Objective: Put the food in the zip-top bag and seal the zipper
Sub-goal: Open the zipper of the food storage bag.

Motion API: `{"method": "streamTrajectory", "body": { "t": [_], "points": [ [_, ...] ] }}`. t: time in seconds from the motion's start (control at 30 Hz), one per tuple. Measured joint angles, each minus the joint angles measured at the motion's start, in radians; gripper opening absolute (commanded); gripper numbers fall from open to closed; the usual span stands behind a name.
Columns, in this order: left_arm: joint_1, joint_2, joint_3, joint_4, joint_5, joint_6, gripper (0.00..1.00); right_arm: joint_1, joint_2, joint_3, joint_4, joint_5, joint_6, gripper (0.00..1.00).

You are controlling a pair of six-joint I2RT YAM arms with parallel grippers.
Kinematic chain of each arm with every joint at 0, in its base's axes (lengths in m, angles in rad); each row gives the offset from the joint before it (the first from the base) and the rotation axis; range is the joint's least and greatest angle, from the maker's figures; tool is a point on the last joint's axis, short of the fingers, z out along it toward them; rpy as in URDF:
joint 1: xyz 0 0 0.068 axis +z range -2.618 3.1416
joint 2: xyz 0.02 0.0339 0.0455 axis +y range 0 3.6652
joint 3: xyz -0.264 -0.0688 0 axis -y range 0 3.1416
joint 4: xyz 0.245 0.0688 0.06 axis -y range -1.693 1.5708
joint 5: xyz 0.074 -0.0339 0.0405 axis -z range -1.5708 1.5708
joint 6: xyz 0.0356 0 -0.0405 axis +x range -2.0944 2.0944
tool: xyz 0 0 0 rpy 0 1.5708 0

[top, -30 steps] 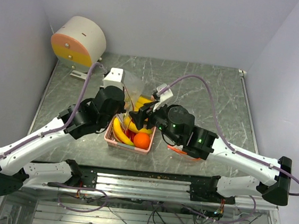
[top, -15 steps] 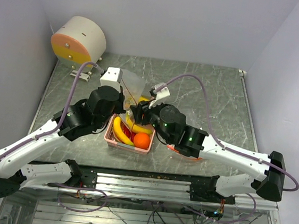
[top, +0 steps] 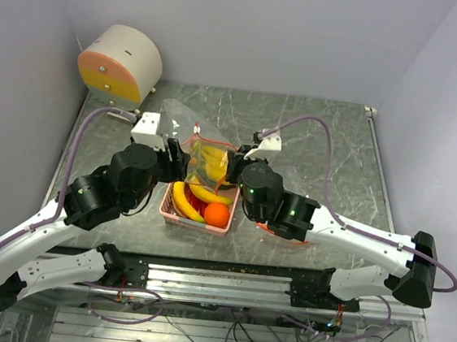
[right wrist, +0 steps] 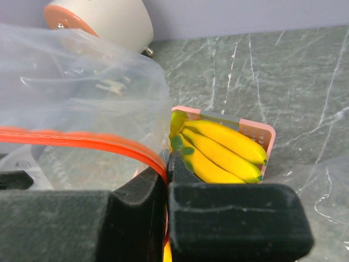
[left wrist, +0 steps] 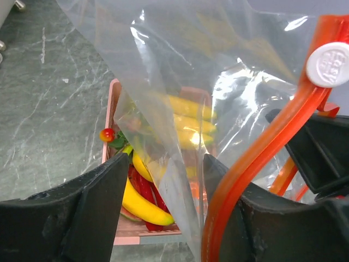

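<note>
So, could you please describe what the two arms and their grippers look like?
Both the left arm and the right arm have white links and black joint housings, each trailed by a lilac cable, with a white camera box at the wrist. The left gripper and right gripper have blocky matte-black fingers.

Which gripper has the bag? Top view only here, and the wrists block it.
Observer: the right gripper is shut on the zipper.
Operator: And left?
Observer: the left gripper is open. Loose bag film hangs between its jaws, not pinched.
Operator: Where's the slider?
Observer: the white slider is on the zipper, above the left gripper's right-hand finger in its wrist view.
</note>
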Motion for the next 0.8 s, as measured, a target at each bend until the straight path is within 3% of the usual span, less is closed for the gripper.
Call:
{"method": "streamTrajectory", "body": {
  "t": [0.8],
  "points": [
    [0.0,-0.022,-0.097,0.167,0.156,-0.084,0.76,0.002,0.013,0.0,0.125,-0.019,0.024,0.0]
  ]
}}
